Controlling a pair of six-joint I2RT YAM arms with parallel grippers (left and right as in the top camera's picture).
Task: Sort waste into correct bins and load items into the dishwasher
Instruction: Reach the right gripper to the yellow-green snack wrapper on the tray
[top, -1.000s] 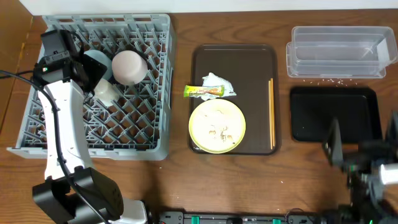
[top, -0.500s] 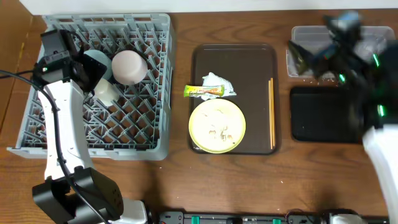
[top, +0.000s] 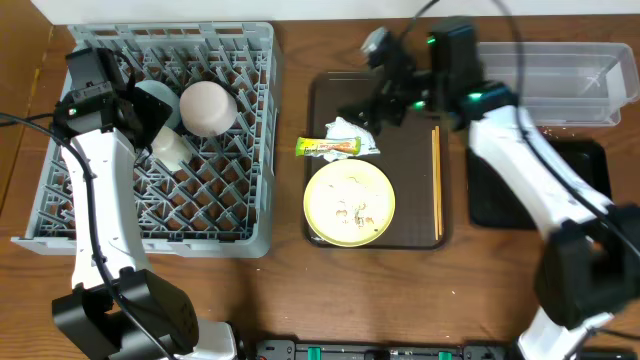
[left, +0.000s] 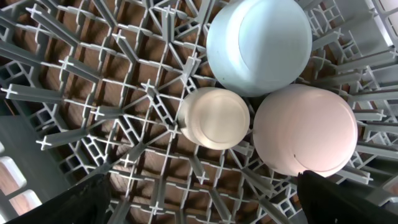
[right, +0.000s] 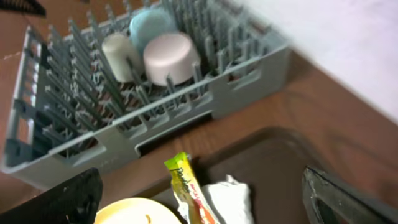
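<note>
The grey dish rack holds a pink bowl, a blue bowl and a white cup, all upside down; they also show in the left wrist view: pink bowl, blue bowl, cup. My left gripper is open above the rack floor. The crumpled wrapper and the yellow plate with crumbs lie on the brown tray, chopsticks at its right. My right gripper is open high above the wrapper.
The clear tub stands at the back right, with the black tray in front of it, partly hidden by my right arm. Crumbs lie between them. Bare wooden table runs along the front.
My right arm has swung from the front right, past the clear tub, over to the brown tray above the wrapper. The left arm has not moved.
</note>
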